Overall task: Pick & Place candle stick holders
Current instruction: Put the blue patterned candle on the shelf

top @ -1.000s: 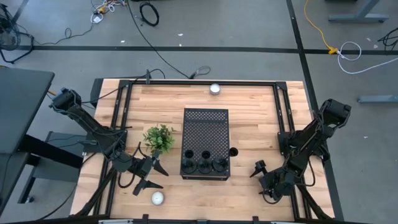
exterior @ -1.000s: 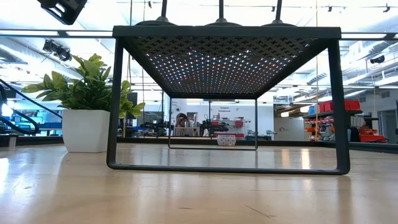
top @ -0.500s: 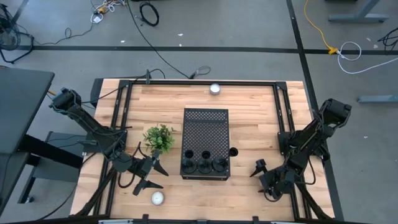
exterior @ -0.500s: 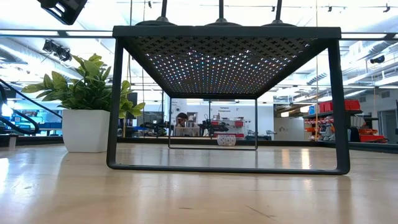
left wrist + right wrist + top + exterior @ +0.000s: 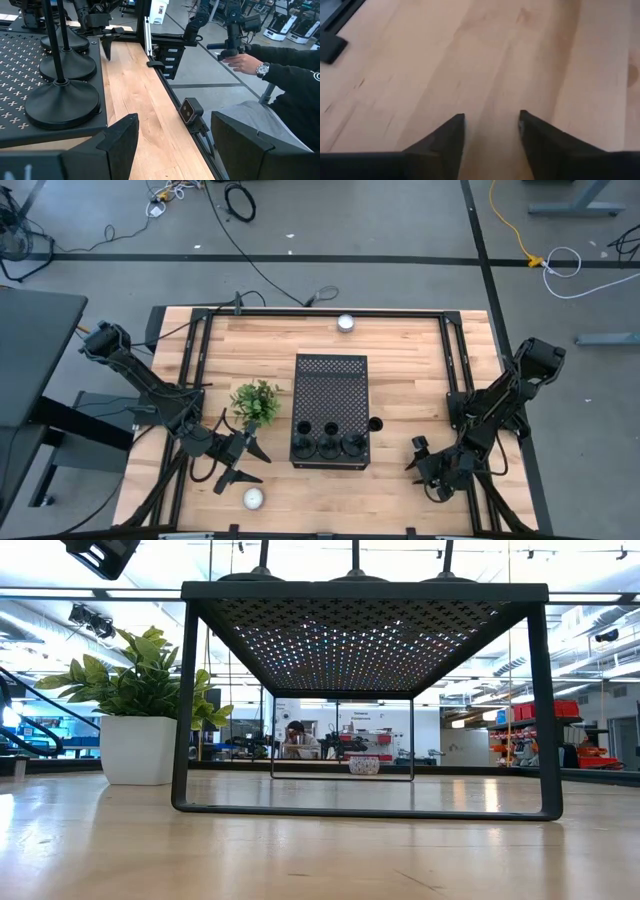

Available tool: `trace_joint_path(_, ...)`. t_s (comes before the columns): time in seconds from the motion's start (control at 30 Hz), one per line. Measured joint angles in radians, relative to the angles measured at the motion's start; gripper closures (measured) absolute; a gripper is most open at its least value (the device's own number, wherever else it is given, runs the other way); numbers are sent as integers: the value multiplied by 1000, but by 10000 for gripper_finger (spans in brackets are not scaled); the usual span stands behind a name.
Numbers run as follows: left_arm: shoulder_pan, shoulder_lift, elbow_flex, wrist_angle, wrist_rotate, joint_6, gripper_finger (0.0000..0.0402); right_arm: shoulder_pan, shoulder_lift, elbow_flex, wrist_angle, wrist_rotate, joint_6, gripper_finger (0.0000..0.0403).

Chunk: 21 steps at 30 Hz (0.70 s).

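On the table's [image 5: 400, 350] left, the left gripper [image 5: 243, 463] waits raised near the front edge with its jaws spread wide and empty, just beside a small potted plant [image 5: 256, 402] and a white round candle [image 5: 253, 499]. At the center, three candle stick holders [image 5: 328, 442] stand upright in a row along the front edge of the black perforated box [image 5: 331, 380], touching nothing but its top; the left wrist view shows their round bases [image 5: 62, 102] and thin stems lined up on the mesh. The dark round piece [image 5: 375, 424] seen just off the box's right side from above is the top of the right-hand holder. A second white candle [image 5: 345, 322] rests near the far edge. On the right, the right gripper [image 5: 420, 455] has partly closed its jaws over the last second, the only change in the scene; its jaws are parted over bare wood, as its wrist view [image 5: 487, 125] confirms, and grasp nothing. A person's hand [image 5: 242, 62] shows beyond the table.
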Motion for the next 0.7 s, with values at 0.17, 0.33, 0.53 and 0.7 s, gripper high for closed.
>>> trace_joint_path(0.17, 0, 0, 0, 0, 0, 0, 154, -1, 0, -1, 6, 20, 31, 277)
trace_joint_path(0.33, 0, 0, 0, 0, 0, 0, 154, 1, 1, -2, 25, 71, 67, 310)
trace_joint_path(0.53, 0, 0, 0, 0, 0, 0, 154, 1, 3, -3, 75, 81, 113, 254)
trace_joint_path(0.7, 0, 0, 0, 0, 0, 0, 154, 0, 3, -3, 122, 92, 68, 145)
